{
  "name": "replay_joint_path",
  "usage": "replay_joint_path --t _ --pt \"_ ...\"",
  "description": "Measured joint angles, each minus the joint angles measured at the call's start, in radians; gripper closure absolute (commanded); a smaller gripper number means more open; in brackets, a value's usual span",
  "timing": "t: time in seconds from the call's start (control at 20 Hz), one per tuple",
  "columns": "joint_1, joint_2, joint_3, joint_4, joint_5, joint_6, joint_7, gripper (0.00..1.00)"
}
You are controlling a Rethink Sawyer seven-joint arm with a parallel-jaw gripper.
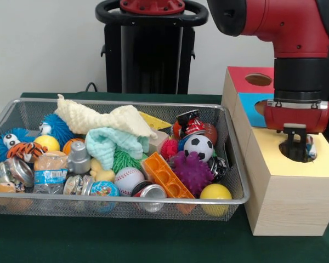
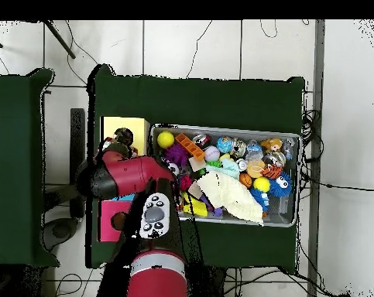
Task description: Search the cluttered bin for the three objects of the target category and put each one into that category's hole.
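My gripper point(image 1: 295, 138) hangs at a tilt over the yellow-faced wooden box point(image 1: 285, 192) at the right, its tip reaching into that box's round hole point(image 1: 294, 154). A scrap of white cloth with coloured spots point(image 1: 310, 147) shows at the hole's right edge beside the gripper. I cannot tell whether the gripper holds it. The wire mesh bin point(image 1: 230, 200) stands to the left, full of toys. No spotted cloth shows among them. In the overhead view the gripper point(image 2: 121, 144) is over the yellow box point(image 2: 135, 124), left of the bin point(image 2: 228, 129).
In the bin, a cream knitted cloth point(image 1: 98, 118) and a mint-green fluffy cloth point(image 1: 112, 143) lie among balls, cans, an orange brick point(image 1: 167, 175) and a purple spiky ball point(image 1: 193, 172). The blue-faced box point(image 1: 248, 102) and the red-faced box point(image 1: 247, 72) stand behind the yellow one.
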Motion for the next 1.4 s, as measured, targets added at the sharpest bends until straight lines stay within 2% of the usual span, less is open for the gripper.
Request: replay_joint_path --t 0.3,0.85,1.15,1.4 --pt "0.063 0.051 -0.073 -0.036 0.009 -0.082 0.0 1.0" --pt "0.131 0.085 -0.158 -0.064 0.061 -0.086 0.0 1.0" --pt "0.127 0.083 -0.153 -0.063 0.066 -0.08 0.0 1.0" --pt "0.066 0.053 -0.084 -0.033 0.067 -0.058 0.0 1.0"
